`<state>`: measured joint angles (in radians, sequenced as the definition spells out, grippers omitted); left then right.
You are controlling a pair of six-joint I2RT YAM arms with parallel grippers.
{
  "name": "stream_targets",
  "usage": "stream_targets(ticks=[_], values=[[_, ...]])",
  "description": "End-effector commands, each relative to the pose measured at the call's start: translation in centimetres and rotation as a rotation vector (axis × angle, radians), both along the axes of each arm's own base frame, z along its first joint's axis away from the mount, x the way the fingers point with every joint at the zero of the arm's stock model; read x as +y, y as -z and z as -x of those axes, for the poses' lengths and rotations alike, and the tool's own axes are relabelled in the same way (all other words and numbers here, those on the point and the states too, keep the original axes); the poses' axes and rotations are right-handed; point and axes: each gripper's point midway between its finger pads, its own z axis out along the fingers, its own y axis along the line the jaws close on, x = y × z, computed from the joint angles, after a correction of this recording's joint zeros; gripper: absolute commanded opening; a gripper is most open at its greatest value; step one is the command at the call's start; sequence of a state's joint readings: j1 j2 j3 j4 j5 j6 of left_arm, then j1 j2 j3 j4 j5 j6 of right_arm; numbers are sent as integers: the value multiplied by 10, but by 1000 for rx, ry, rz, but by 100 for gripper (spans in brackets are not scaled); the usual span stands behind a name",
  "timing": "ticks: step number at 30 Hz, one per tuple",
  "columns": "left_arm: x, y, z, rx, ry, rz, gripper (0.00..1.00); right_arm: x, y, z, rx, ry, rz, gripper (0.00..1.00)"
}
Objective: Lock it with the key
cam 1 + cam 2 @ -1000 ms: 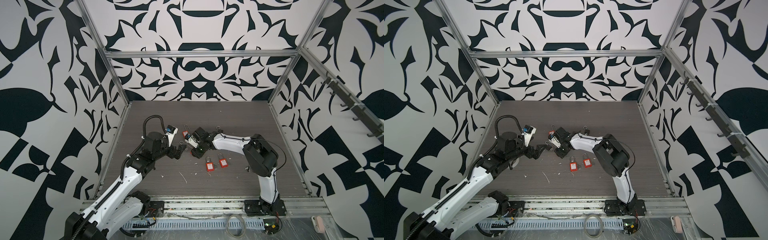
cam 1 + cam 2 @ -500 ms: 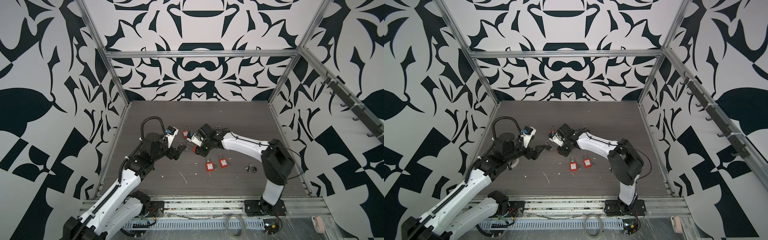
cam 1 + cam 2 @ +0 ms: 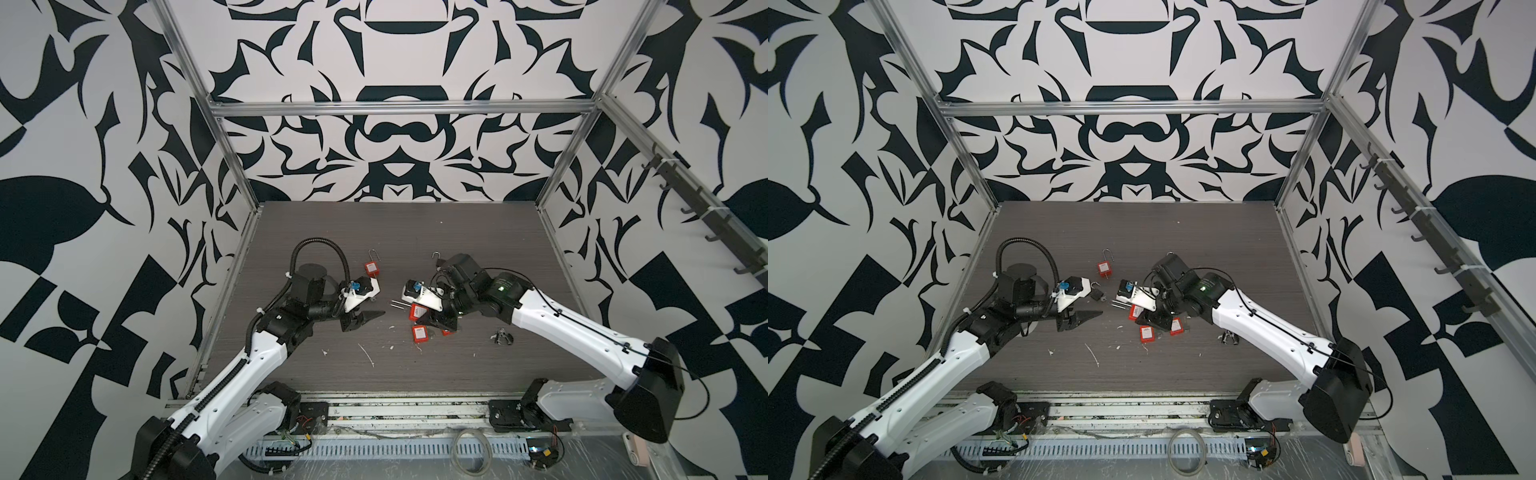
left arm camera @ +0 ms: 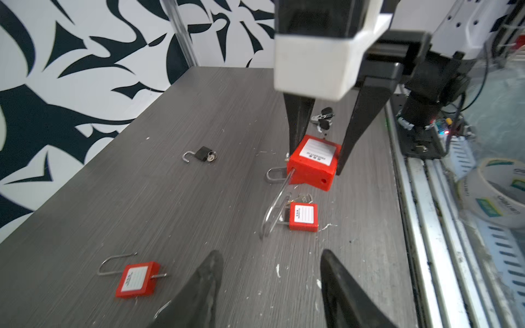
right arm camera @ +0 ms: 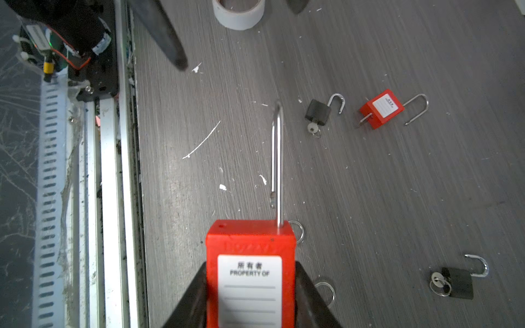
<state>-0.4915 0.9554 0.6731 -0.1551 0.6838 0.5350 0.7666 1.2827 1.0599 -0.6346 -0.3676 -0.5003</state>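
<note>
Firstly, left gripper: the jaws are seen apart with nothing between them; it is held well above the table, left of centre in both top views.
Far red padlock: it is laid flat beyond the left gripper, with its shackle open and a key stub seated in its base.
Small black padlock: it is laid just beside the left gripper's wrist, with its shackle open and a key inserted.
Held red padlock: its body is clamped between the right gripper's fingers, with the white label turned to the wrist camera. Its long shackle is swung open and pointed toward the left gripper, well apart from it. Whether a key is seated in its base cannot be told.
Right gripper: it is closed on the held red padlock's sides.
Loose red padlocks: two are laid flat beneath and beside the right gripper.
Key bunch: it is laid on the table right of the right gripper, apart from it.
</note>
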Motion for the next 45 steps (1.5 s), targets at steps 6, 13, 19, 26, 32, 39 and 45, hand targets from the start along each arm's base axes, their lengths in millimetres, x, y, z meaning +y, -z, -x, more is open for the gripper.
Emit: stream_targets(ticks=[6, 13, 19, 26, 32, 39, 45], values=[[-19, -3, 11, -50, 145, -8, 51, 4, -17, 8, -26, -59, -60, 21], [-24, 6, 9, -20, 150, -31, 44, 11, -24, 12, -21, -87, -108, 19], [-22, 11, 10, -1, 155, -60, 37, 12, -30, 13, -42, -95, -129, 19], [-24, 12, 14, 30, 180, -50, 15, 14, -32, 14, -42, -105, -142, 20], [-26, 9, 22, 59, 220, -30, 0, 18, -34, 12, -47, -111, -151, 23], [-24, 3, 36, 94, 257, -5, 0, 7, -23, 24, 77, -94, -64, 55], [-20, 1, 44, 92, 250, 10, 0, 2, -19, 20, 79, -53, -36, 56]])
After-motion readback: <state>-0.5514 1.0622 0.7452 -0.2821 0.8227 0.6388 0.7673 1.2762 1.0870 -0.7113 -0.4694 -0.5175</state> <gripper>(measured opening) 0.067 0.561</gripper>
